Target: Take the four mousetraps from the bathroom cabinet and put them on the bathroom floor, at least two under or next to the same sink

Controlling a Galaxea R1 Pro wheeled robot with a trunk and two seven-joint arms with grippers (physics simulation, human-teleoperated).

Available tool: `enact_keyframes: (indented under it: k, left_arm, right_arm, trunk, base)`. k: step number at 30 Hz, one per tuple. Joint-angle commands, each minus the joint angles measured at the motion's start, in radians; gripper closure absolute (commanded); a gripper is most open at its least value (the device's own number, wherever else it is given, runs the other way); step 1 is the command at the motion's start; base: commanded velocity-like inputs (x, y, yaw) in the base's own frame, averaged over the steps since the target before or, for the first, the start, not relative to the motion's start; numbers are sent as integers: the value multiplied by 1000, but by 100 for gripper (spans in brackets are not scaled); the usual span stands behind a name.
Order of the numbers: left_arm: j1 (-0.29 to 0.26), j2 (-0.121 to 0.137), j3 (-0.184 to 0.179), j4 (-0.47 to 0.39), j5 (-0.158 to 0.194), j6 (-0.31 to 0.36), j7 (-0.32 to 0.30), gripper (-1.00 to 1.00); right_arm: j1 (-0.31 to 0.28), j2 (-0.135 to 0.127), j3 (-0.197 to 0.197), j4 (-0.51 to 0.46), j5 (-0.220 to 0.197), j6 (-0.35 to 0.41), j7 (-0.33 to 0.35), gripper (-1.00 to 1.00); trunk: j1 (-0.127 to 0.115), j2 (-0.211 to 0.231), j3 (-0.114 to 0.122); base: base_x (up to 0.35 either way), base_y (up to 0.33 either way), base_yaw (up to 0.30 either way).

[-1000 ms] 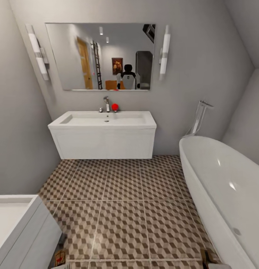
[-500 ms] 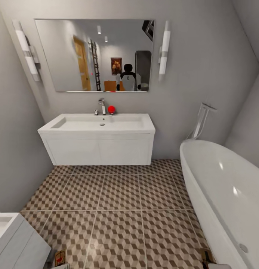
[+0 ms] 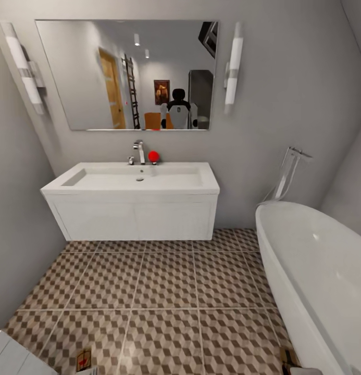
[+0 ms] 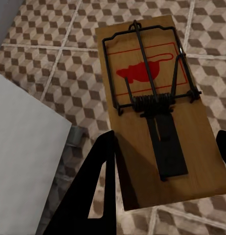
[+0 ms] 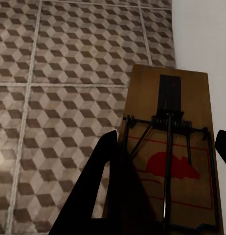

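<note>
My left gripper (image 4: 167, 137) is shut on a mousetrap (image 4: 152, 98), a tan board with dark wire and a red mouse mark, held flat above the bathroom floor (image 4: 39, 29). My right gripper (image 5: 168, 134) is shut on a second mousetrap (image 5: 171, 166) over the same tiles (image 5: 69, 73). In the head view both traps peek in at the lower edge, one at the left (image 3: 84, 359) and one at the right (image 3: 287, 357). The sink (image 3: 133, 179) with its chrome tap (image 3: 139, 151) stands ahead on a white vanity (image 3: 133, 219). The cabinet is partly in view.
A white bathtub (image 3: 321, 281) runs along the right side. Beside my left arm stands a white unit (image 3: 8, 359), whose corner is close to the left trap (image 4: 30, 161). A red ball (image 3: 153, 155) sits by the tap. A mirror (image 3: 123, 73) hangs above.
The whole head view has shifted: the sink and vanity look nearer and larger, and the white unit at the lower left has slid mostly out of frame. Both traps stay in the grippers.
</note>
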Motion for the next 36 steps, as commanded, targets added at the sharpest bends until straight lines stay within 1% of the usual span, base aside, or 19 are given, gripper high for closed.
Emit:
enact_keyframes:
  k: [1,20,36]
  left_arm:
    - [-1,-1,-6,2,-6,-2,9,100]
    - [-1,-1,-6,2,-6,-2,9,100]
    - [-1,-1,-6,2,-6,-2,8,100]
  right_arm:
    - [-1,1,-9,1,8,-4,8,100]
    - [-1,1,-8,1,8,-4,8,100]
    - [-1,1,-8,1,9,-5,10,100]
  trunk:
    - [1,0,-1]
    - [1,0,-1]
    - [1,0,-1]
  base:
    - [308,0,0]
    - [307,0,0]
    - [19,0,0]
